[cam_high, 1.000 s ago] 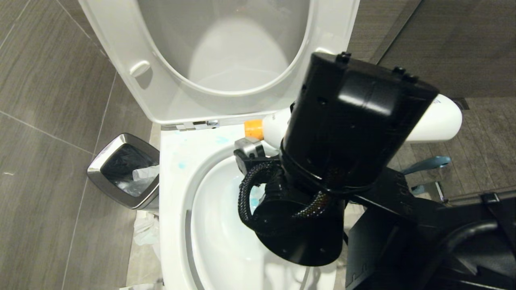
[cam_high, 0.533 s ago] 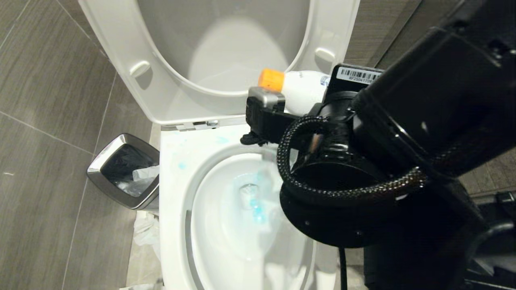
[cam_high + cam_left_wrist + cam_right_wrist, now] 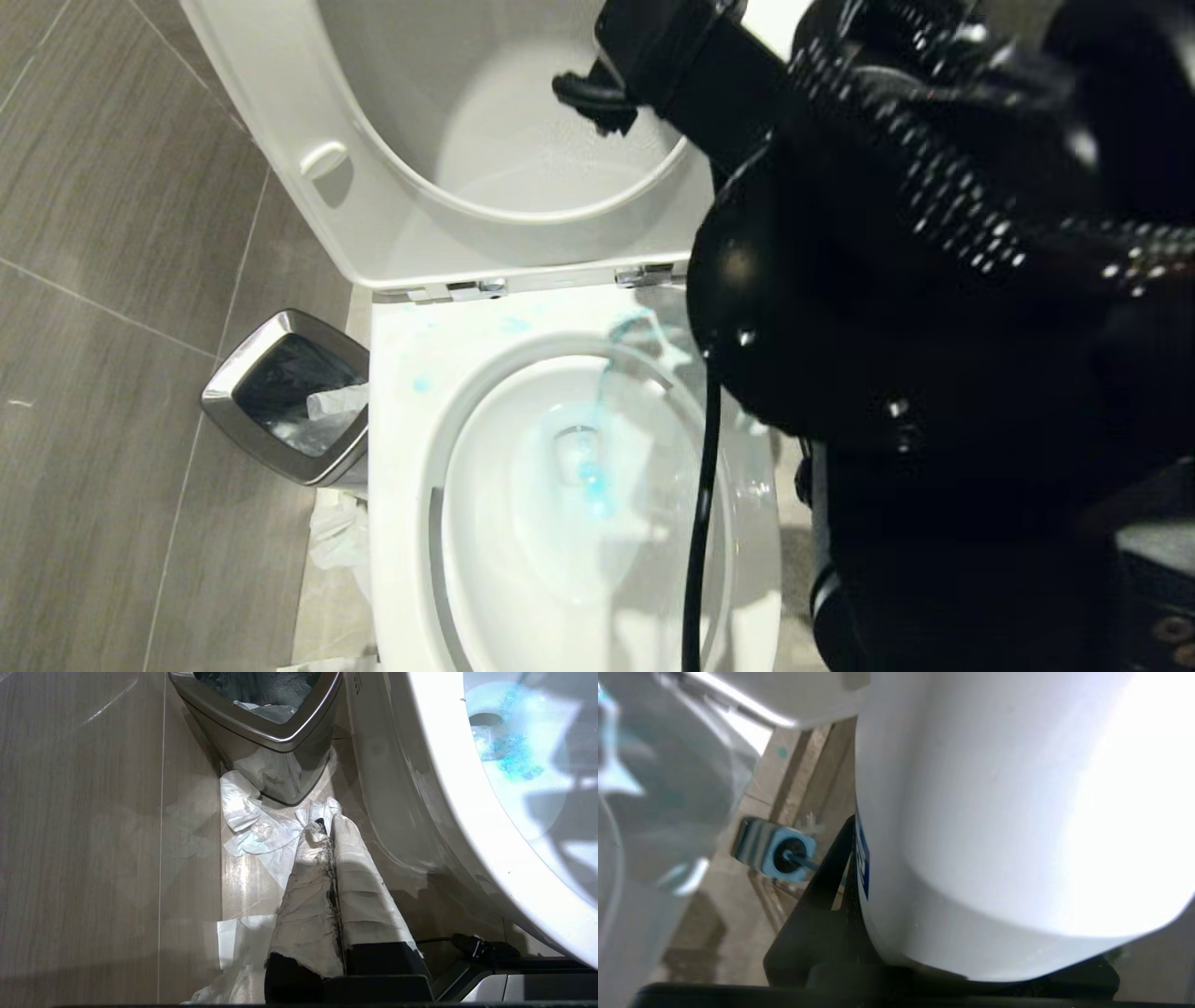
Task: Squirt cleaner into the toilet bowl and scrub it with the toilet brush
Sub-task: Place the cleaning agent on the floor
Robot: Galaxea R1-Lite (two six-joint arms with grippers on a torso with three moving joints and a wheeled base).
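Observation:
The white toilet bowl (image 3: pixel 401 448) stands with its seat and lid (image 3: pixel 280 121) raised. Blue cleaner (image 3: pixel 593 481) pools round the drain, and a thin blue streak (image 3: pixel 630 327) runs over the back rim; the pool also shows in the left wrist view (image 3: pixel 511 756). My right arm (image 3: pixel 887 233) is lifted high over the bowl's right side. My right gripper (image 3: pixel 971 868) is shut on a white cleaner bottle (image 3: pixel 994 812) that fills its view. The toilet brush (image 3: pixel 803 861) stands in its light-blue holder (image 3: pixel 777 851) on the floor. My left gripper (image 3: pixel 327 823) hangs shut beside the bowl, low over the floor.
A square steel waste bin (image 3: pixel 280 397) stands left of the toilet, also seen from above the floor (image 3: pixel 261 723). Crumpled white tissue (image 3: pixel 252 821) lies on the floor between bin and bowl. A black cable (image 3: pixel 695 523) hangs across the bowl's right side.
My right arm has swung up and back toward the raised seat, mostly hiding the bottle in the head view. The back rim with its blue streak is now uncovered.

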